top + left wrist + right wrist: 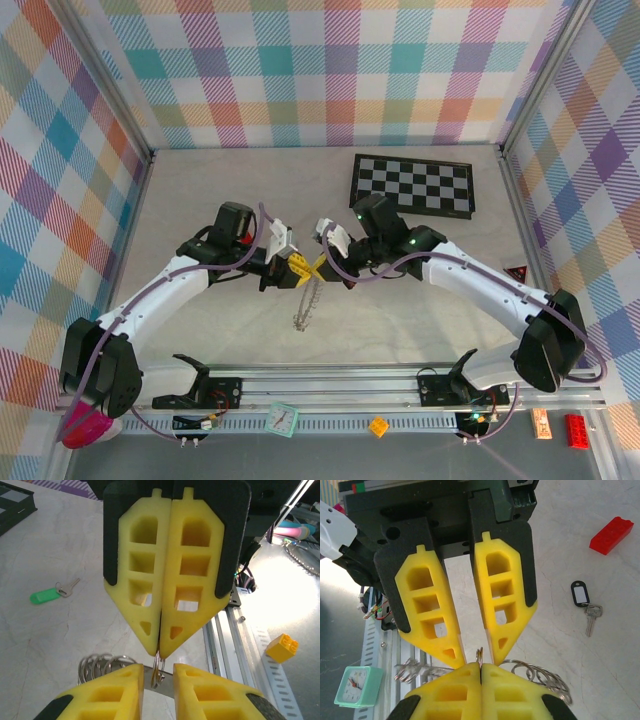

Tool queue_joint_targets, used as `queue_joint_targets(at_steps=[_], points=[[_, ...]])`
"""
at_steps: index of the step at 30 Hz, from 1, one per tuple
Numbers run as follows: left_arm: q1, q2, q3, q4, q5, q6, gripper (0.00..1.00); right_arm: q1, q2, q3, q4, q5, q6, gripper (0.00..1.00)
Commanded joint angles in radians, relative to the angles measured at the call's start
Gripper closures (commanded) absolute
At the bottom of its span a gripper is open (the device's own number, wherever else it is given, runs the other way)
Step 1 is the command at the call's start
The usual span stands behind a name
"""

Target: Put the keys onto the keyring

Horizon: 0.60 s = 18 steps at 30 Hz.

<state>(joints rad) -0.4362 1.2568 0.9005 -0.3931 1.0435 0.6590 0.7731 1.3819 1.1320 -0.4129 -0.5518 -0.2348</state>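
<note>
Over the table (220, 190), right hand (480, 669) pinches the keyring (545, 676); left hand (158, 669) stands slightly open around it

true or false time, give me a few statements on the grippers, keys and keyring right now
1. The right gripper is shut on the keyring. True.
2. The green key hangs on the keyring. False: it lies loose on the table.
3. The left gripper has its jaws apart. True.
4. The black key is held in the left gripper. False: it lies on the table, apart from the red block.
</note>
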Motion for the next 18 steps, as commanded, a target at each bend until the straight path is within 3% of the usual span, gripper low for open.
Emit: queue_joint_targets(at_steps=[1,6,9,12,14,18], points=[[-0.009,0.010,0.036,-0.027,0.053,0.040,0.82,0.010,0.010,0.043,0.022,-0.040,-0.025,1.00],[-0.012,0.019,0.049,-0.065,0.055,0.070,1.00,0.015,0.016,0.045,0.028,-0.037,-0.012,1.00],[-0.012,0.015,0.049,-0.073,0.054,0.070,1.00,0.015,0.007,0.038,0.045,-0.018,0.009,1.00],[-0.013,0.001,0.039,-0.054,0.017,0.013,1.00,0.008,-0.038,-0.012,0.109,0.095,0.062,0.75],[-0.013,-0.019,0.022,0.005,-0.065,-0.106,1.00,-0.004,-0.093,-0.068,0.161,0.203,0.108,0.67],[-0.016,-0.041,0.001,0.135,-0.301,-0.518,1.00,-0.014,-0.191,-0.174,0.227,0.293,0.227,0.67]])
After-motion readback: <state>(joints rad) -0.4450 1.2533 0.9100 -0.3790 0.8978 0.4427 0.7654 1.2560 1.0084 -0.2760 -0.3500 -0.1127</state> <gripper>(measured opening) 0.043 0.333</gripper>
